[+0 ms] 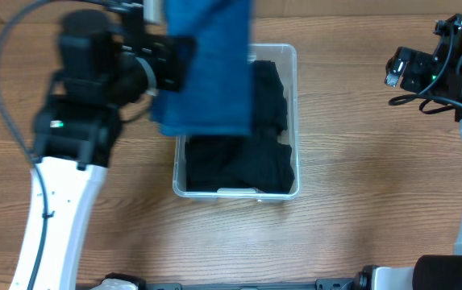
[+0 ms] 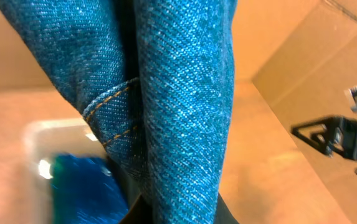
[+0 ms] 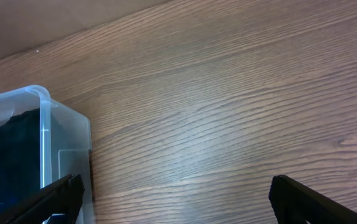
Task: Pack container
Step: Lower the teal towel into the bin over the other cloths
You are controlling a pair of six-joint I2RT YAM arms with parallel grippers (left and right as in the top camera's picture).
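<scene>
Container (image 1: 235,195) sits mid-table (image 1: 360,201), clothes (image 1: 247,165) lying inside. Jeans (image 1: 206,72) hang over its far-left part, with the left gripper (image 1: 174,60) just left of them. Right gripper (image 1: 396,68) is out at the far right, well apart from the container.

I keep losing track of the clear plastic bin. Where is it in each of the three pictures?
Overhead: the clear bin sits mid-frame, its upper left hidden under the blue denim.
Left wrist: the bin is a blurred pale shape at lower left.
Right wrist: the bin shows one corner at the left edge.
Shared landmark: the wooden table.
</scene>
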